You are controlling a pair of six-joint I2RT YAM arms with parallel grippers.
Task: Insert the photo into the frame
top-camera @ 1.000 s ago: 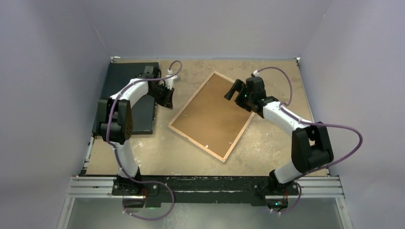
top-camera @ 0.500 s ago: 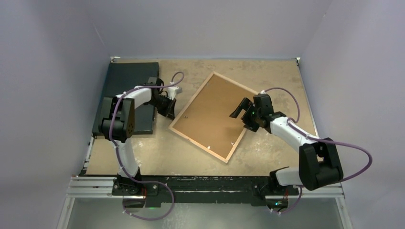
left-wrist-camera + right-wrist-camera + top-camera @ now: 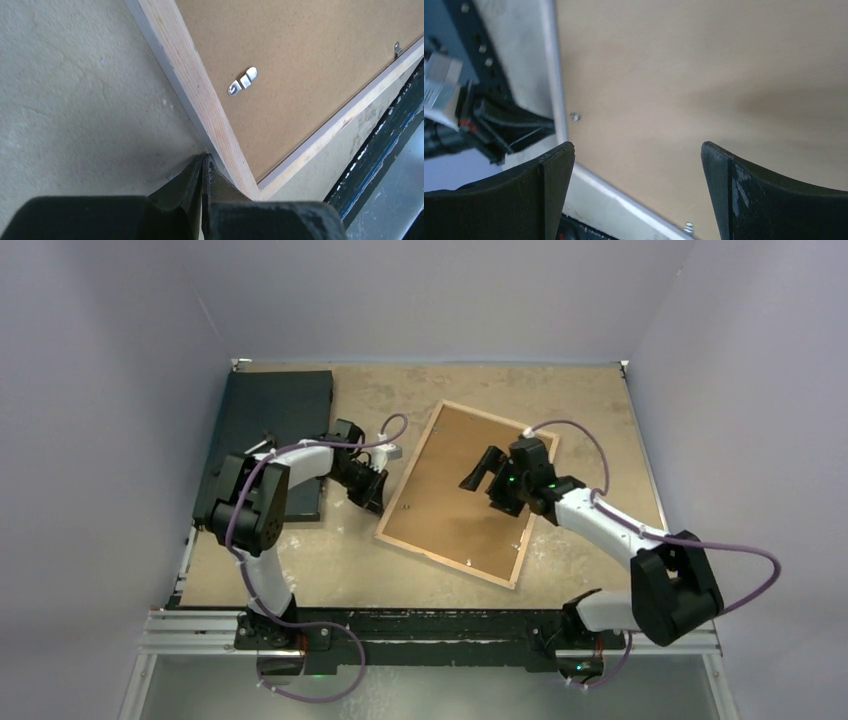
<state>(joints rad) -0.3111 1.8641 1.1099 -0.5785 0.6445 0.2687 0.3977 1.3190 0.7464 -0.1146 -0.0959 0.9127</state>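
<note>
Here, speckled tan tabletop [image 3: 300,562], lavender walls [image 3: 450,300], frame [image 3: 446,560] face-down, left gripper [image 3: 203,162] pressed together beside it, right gripper [image 3: 479,470] spread above.

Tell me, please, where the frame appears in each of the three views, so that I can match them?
Top external: the frame lies back-up, skewed, mid-picture.
Left wrist: the frame shows as a wooden rail running diagonally down to a corner.
Right wrist: the frame shows as a pale rail down the left side.
Shared landmark: the shut left claw, at that rail near the corner.
</note>
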